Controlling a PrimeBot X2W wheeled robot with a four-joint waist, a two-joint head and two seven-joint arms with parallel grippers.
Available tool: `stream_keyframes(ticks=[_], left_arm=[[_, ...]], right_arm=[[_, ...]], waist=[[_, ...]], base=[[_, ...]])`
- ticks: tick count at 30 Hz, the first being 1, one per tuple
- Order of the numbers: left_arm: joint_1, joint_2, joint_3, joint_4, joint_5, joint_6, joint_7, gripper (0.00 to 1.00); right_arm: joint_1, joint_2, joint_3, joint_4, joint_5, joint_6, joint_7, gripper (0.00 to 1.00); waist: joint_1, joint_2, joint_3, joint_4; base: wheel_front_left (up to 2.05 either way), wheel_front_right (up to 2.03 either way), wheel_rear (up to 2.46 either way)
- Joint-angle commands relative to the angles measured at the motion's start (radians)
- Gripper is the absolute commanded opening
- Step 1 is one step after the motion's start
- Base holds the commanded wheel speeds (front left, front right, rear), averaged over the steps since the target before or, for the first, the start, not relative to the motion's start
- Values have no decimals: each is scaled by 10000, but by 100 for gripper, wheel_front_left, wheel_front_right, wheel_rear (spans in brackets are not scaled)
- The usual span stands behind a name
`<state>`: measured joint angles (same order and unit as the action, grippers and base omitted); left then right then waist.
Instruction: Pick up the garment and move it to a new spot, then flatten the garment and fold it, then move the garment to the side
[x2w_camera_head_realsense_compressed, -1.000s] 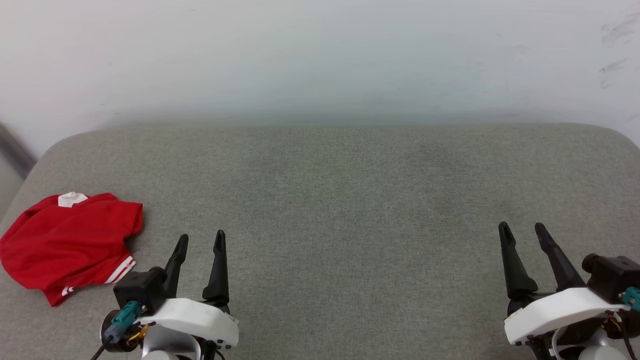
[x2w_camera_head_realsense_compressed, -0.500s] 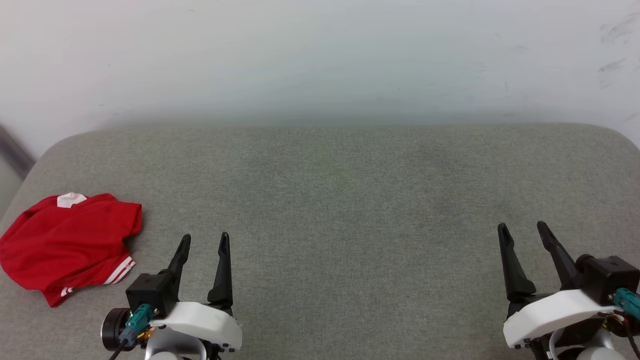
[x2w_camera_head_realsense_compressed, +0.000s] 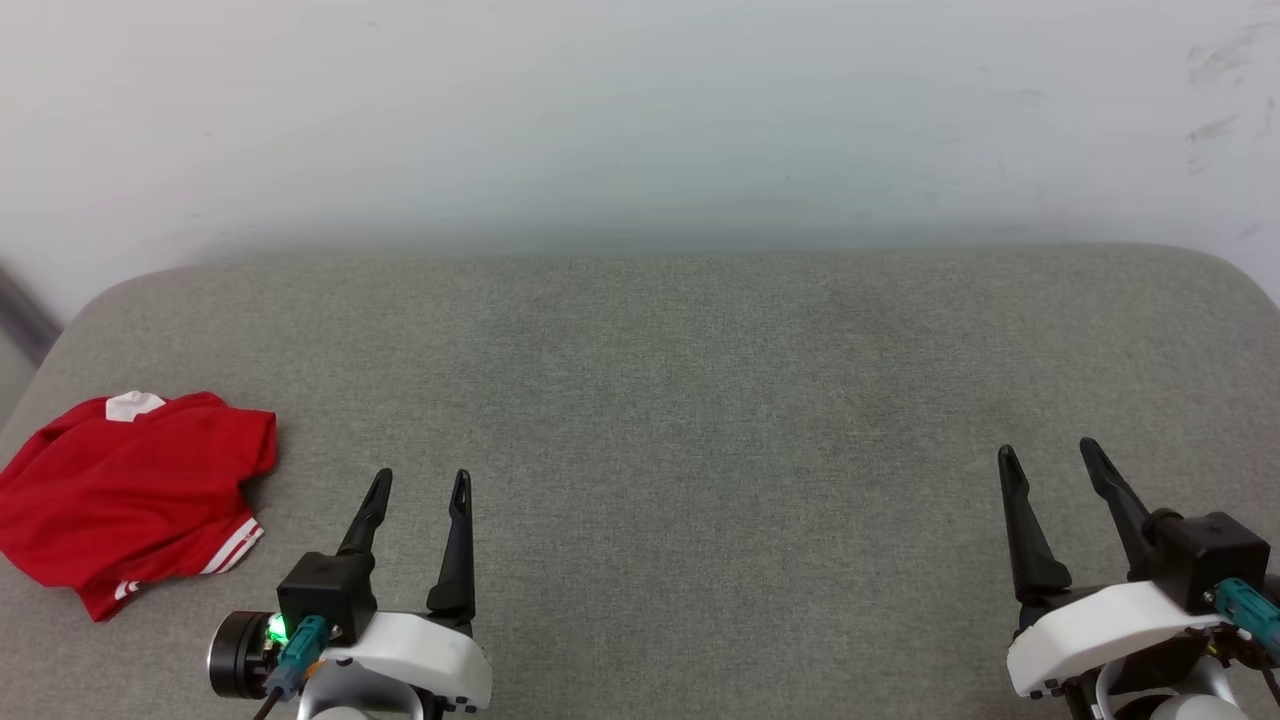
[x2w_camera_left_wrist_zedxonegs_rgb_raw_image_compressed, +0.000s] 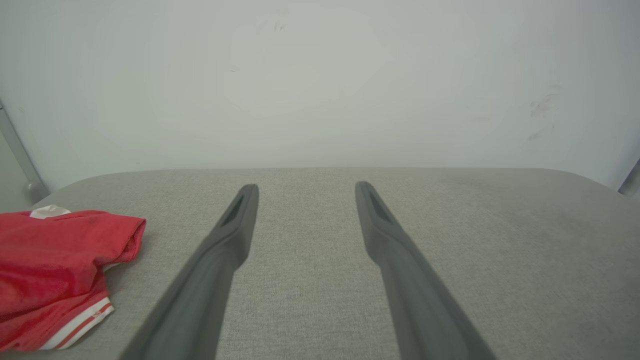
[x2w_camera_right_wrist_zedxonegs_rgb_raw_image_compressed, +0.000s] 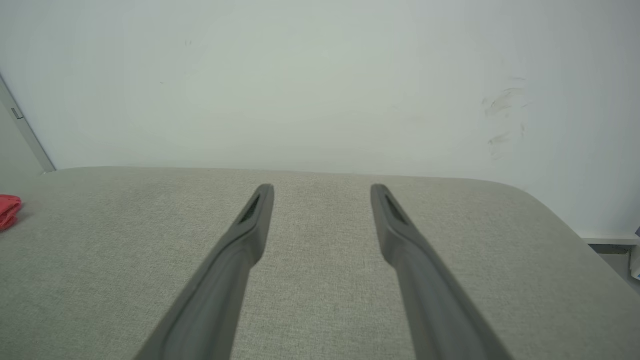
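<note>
The red T-shirt (x2w_camera_head_realsense_compressed: 130, 490) lies loosely folded on the grey fabric-covered tabletop (x2w_camera_head_realsense_compressed: 700, 400), just off the outer side of the left hand (x2w_camera_head_realsense_compressed: 422, 478) and level with its fingertips, touching neither finger. A white patch shows at the shirt's far edge, and red-and-white stripe trim runs along the near edge, closest to the left hand's wrist. In the left wrist view the shirt (x2w_camera_left_wrist_zedxonegs_rgb_raw_image_compressed: 50, 270) sits to the left of the left hand (x2w_camera_left_wrist_zedxonegs_rgb_raw_image_compressed: 306, 187), whose two dark fingers stand spread wide with bare fabric between them. The right hand (x2w_camera_head_realsense_compressed: 1047, 450) is well apart from the shirt, across the tabletop, its fingers also spread and holding nothing. From the right hand (x2w_camera_right_wrist_zedxonegs_rgb_raw_image_compressed: 322, 189) only a red edge of the shirt (x2w_camera_right_wrist_zedxonegs_rgb_raw_image_compressed: 7, 210) shows, far to its left. A pale wall (x2w_camera_head_realsense_compressed: 640, 120) rises beyond both hands.
</note>
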<state>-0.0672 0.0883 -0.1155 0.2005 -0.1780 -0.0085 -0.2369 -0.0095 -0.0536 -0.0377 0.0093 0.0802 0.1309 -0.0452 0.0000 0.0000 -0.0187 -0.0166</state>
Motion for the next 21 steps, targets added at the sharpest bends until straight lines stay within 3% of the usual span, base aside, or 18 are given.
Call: stream_keyframes(ticks=[1, 13, 21], left_arm=[[-56, 10, -9, -2, 193, 34, -91, 100], [-27, -54, 13, 116, 913, 98, -305, 100], [12, -106, 75, 153, 800, 31, -287, 100]], right_arm=[[112, 46, 14, -48, -162, -3, -81, 100], [149, 48, 27, -84, -702, -3, -266, 100], [122, 49, -8, -10, -512, -3, -292, 100]], waist=[[0, 0, -5, -3], [0, 0, -5, 19], [0, 0, -18, 60]], base=[[0, 0, 0], [0, 0, 0], [0, 0, 0]])
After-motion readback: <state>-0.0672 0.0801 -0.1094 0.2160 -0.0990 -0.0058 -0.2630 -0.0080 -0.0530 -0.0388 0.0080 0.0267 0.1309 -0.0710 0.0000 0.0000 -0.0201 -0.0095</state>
